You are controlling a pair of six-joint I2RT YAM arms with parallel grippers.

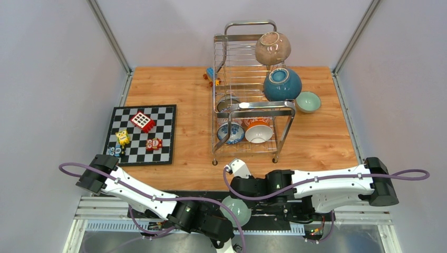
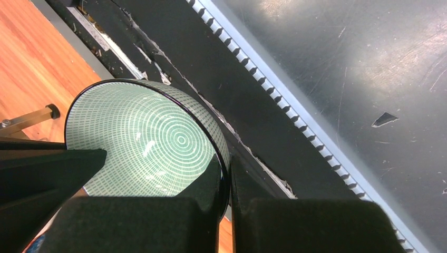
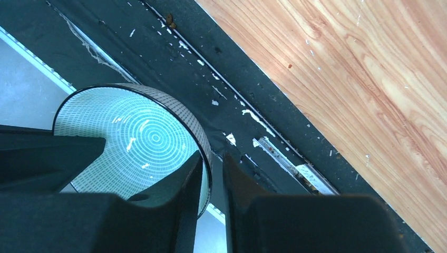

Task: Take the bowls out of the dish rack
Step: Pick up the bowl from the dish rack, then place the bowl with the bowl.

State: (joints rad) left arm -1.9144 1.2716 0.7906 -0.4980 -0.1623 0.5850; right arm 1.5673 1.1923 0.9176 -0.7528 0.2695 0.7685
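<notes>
The dish rack (image 1: 248,68) is set toward the desk's far edge, with at least five bowls (image 1: 282,84) counted on it. One mint bowl (image 1: 308,101) is placed just beside its right side. One ringed bowl (image 2: 153,139) is held off the near edge, its rim clenched by the left gripper (image 2: 225,179). The rim is straddled by the right gripper (image 3: 213,168), but its grip cannot be told.

Wooden table (image 1: 316,142), light orange grain. The dish rack (image 1: 262,109) stands on it, right of centre, feet on the wood. Just right of the rack, toward its far half: one mint green bowl (image 1: 308,101), upright. Well to the rack's left — a black-and-white chequered board (image 1: 166,137), lying flat. At the rack's far left corner — a few small coloured toy blocks (image 1: 212,76), partly hidden behind the wires.
</notes>
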